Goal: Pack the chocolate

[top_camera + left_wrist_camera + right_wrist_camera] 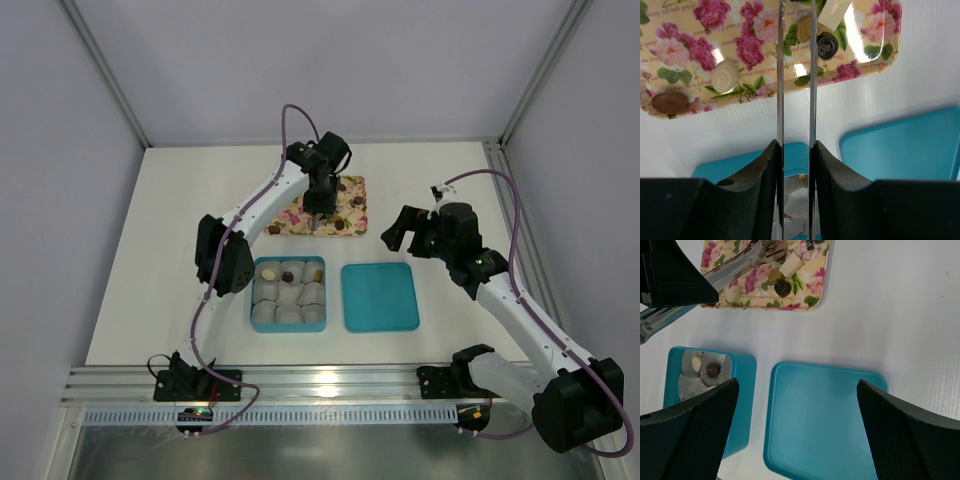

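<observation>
We see our left tool (795, 150) clamped on metal tongs (780, 75) that reach past the near edge of the one floral tray (685, 30). At least five chocolates (725, 76) lie on the tray. A few more sit in paper cups (290, 315) in the one teal box (251, 300). Our right tool (403, 232) gapes open near the single teal lid (380, 297), with bare worktop (450, 190) around it.

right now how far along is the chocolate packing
Early. Done: a few chocolates sit in the box. In hand: left gripper holds tongs over the tray. Left: several tray chocolates, empty cups, the lid off; right gripper open, empty.
</observation>
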Controlling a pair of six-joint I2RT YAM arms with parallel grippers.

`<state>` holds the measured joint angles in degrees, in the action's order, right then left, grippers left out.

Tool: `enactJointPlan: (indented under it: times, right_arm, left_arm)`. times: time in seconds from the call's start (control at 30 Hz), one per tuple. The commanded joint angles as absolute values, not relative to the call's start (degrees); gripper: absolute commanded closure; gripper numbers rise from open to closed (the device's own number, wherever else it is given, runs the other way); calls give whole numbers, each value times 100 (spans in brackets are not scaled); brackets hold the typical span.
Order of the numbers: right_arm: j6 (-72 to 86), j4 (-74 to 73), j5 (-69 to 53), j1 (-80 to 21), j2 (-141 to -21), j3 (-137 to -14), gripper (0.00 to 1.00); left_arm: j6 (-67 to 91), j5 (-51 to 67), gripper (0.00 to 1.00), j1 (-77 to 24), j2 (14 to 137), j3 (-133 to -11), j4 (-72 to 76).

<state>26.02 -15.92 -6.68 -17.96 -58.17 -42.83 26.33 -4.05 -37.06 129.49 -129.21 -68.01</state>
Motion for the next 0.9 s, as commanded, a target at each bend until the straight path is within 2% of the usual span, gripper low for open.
enactJointPlan:
  times: [0.0, 0.87]
  right_arm:
    - [2610, -1389, -703, -1828, -5836, -4289, 0]
    - [2672, -1169, -809, -1828, -6082, -4289, 0]
  left_arm:
    - [2505, -571, 69, -3683, 12560, -13148, -6917]
    - [2329, -580, 72, -3542, 11866, -12472, -7075]
